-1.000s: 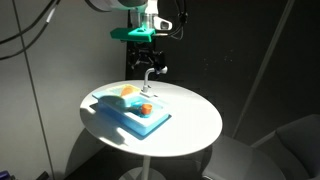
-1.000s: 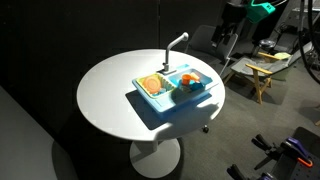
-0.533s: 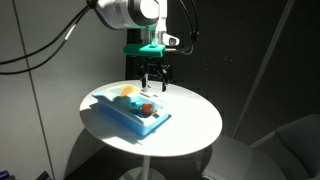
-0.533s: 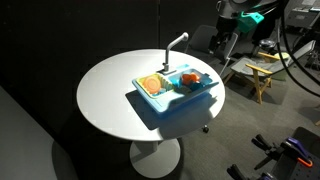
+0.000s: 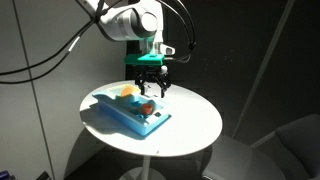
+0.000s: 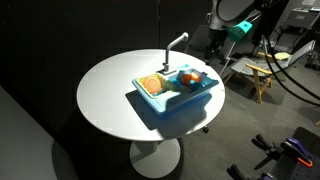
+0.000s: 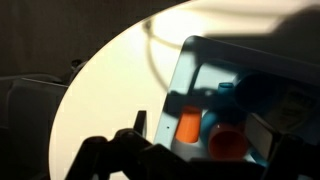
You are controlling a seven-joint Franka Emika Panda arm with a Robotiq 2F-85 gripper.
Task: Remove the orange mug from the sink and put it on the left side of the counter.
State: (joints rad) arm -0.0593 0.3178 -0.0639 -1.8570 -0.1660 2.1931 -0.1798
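Dark walls and floor close round one round white table [image 6: 110, 95], brightly lit from above. On it lies one blue toy sink unit. Its flat counter [image 5: 118, 111] takes up one part of the top and a single recessed sink [image 6: 200, 81] takes up the rest. One curved grey-white faucet [image 6: 176, 44] rises from the unit's back edge.

One orange mug [image 6: 187, 79] sits inside the sink, low in the basin and apart from the faucet. It shows in both exterior views as a small deep orange-red spot. One paler yellow-orange item [image 6: 152, 85] lies on the counter part of the unit, well apart from the mug.

One arm reaches in from above, carrying one gripper [image 5: 154, 90]. It hangs over the far side of the unit, above the basin and clear of the mug. Its two fingers [image 5: 145, 91] stand spread wide with nothing between them.

In the wrist view the fingers show only as dark shapes along the bottom edge. Beyond them are two orange shapes against the blue. The redder, rounder one is probably the mug, though heavy shadow makes that uncertain.
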